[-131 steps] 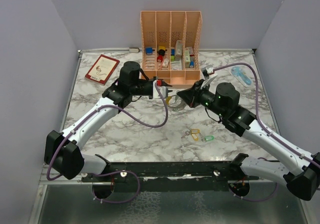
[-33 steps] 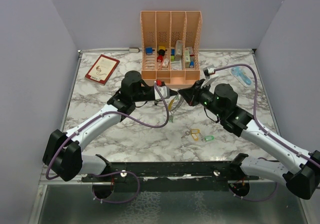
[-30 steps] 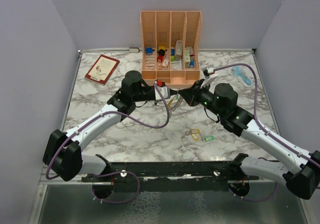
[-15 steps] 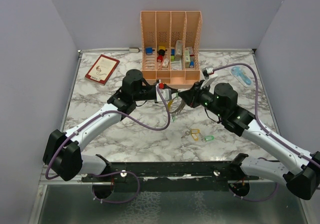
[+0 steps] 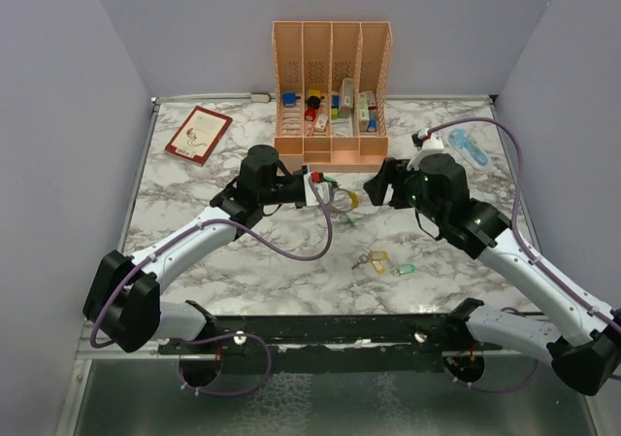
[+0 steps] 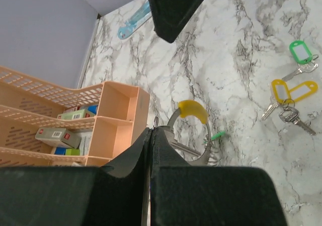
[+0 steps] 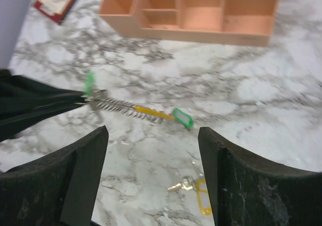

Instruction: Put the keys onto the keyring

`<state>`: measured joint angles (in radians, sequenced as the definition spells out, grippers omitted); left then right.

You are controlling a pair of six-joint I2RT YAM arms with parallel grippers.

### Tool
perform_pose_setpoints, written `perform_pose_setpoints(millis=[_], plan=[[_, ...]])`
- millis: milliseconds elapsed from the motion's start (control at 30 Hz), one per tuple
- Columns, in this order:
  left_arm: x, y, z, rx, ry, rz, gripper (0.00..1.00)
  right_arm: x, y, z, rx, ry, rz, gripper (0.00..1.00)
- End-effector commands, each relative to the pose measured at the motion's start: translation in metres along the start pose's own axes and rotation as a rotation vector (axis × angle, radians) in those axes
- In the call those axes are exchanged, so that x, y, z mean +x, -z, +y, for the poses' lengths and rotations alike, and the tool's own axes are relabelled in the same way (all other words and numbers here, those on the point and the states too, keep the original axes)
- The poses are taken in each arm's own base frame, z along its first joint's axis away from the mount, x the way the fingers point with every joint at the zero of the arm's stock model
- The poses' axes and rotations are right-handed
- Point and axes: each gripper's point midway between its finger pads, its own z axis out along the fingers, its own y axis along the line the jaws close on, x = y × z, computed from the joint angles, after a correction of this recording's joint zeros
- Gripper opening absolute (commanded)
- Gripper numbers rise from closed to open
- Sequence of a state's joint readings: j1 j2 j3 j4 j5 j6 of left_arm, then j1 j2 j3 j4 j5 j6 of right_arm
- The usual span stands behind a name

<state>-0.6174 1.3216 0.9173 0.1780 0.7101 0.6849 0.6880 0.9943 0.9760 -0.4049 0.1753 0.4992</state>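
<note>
Relative to the frame half a second earlier, the right tool point(image 7: 152, 131) has withdrawn to the right and no longer sits against the keyring point(image 6: 208, 138). The left tool point(image 6: 151, 131) keeps the keyring in front of the rack point(image 5: 332, 86).

Left tool: fingers pressed together on the keyring's rim. This grip leaves most of the loop free and turned toward the right arm, probably so that keys can be fed on from that side. The keyring appears to hang clear of the counter point(image 5: 194, 179).

Right tool: jaws stand wide apart and carry nothing. The likely reason is that it is free to fetch another key. The loose keys point(image 5: 379, 260) lie on the counter nearer the arm bases, well apart from the keyring.

A yellow sleeve point(image 6: 192, 110) and green tags point(image 7: 182, 119) sit at the keyring.

Limits of view:
- The left fingers cover the exact grip point.
- The right wrist view shows the keyring edge-on and blurred.
- Whether the green-tagged keys are fully threaded cannot be told.
- The keyring's split is not visible.
</note>
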Motion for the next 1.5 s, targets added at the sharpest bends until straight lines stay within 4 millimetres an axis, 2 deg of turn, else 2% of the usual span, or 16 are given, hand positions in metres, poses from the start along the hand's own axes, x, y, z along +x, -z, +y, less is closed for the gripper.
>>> perform_pose_setpoints(millis=[0, 100, 267, 433, 533, 700, 900, 1000, 1133, 1233, 1467], plan=[[0.005, 0.003, 0.014, -0.069, -0.078, 0.023, 0.00, 0.055, 0.003, -0.069, 0.258, -0.102, 0.244, 0.72], [0.020, 0.009, 0.009, -0.076, -0.068, 0.063, 0.00, 0.084, -0.002, -0.080, 0.252, -0.163, 0.357, 0.67], [0.042, 0.024, -0.006, -0.057, -0.046, 0.143, 0.00, 0.109, -0.010, -0.080, 0.234, -0.161, 0.459, 0.62], [0.056, 0.039, -0.043, 0.059, -0.068, 0.182, 0.00, 0.140, -0.011, -0.077, 0.203, -0.170, 0.599, 0.60], [0.069, 0.047, -0.058, 0.082, -0.062, 0.228, 0.00, 0.160, -0.004, -0.076, 0.191, -0.186, 0.677, 0.57], [0.093, 0.057, -0.059, 0.063, -0.069, 0.333, 0.00, 0.185, 0.006, -0.071, 0.147, -0.216, 0.775, 0.47], [0.119, 0.072, -0.051, 0.007, -0.042, 0.422, 0.00, 0.192, 0.008, -0.060, 0.126, -0.164, 0.820, 0.44], [0.127, 0.083, -0.044, -0.021, -0.021, 0.445, 0.00, 0.206, 0.007, -0.054, 0.102, -0.149, 0.866, 0.40], [0.137, 0.094, -0.040, -0.036, 0.016, 0.480, 0.07, 0.221, 0.003, -0.053, 0.111, -0.148, 0.894, 0.38], [0.147, 0.105, -0.037, -0.045, 0.035, 0.513, 0.13, 0.221, -0.002, -0.058, 0.142, -0.146, 0.874, 0.34], [0.169, 0.124, -0.035, -0.050, 0.059, 0.575, 0.21, 0.223, -0.018, -0.066, 0.191, -0.144, 0.849, 0.34]])
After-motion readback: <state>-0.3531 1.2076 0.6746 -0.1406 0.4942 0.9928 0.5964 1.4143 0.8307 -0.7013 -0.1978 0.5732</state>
